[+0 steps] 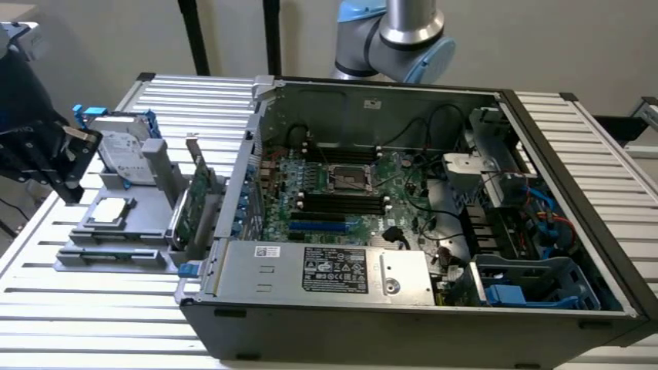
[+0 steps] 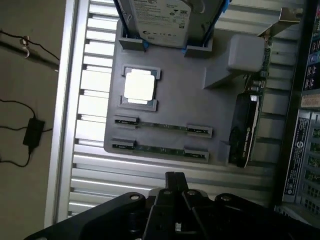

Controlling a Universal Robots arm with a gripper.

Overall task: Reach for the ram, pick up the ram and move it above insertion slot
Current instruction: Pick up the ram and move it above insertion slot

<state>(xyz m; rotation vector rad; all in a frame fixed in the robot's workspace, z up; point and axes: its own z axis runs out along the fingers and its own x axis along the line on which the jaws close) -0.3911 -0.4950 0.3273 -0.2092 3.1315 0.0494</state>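
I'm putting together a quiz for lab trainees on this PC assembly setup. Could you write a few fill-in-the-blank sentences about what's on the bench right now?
1. The gray holder carries ___ ram sticks, parallel to each other.
2. The gripper is ___ and holds nothing.
3. The processor sits between the ram sticks and the hard drive, whose rails are ___.
Missing words: two; shut; blue.
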